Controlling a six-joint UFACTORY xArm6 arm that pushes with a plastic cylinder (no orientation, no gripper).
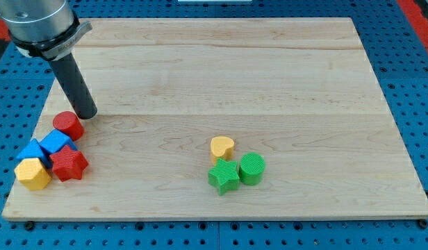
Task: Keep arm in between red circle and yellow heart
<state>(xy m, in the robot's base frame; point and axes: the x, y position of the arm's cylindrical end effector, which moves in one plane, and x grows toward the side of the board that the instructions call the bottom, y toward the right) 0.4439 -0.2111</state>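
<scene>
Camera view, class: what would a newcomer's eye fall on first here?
The dark rod, my tip at the view's left, just above the red circle. Below that, a cluster of blue, red and yellow blocks. The yellow heart sits mid-board with a green star and green cylinder.

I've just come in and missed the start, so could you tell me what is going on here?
A robot arm with a rod is working on a wooden board. My tip sits just above the red circle, at the view's left. The yellow heart lies far off to the view's right, by the green star, so the tip is not between the two.
</scene>
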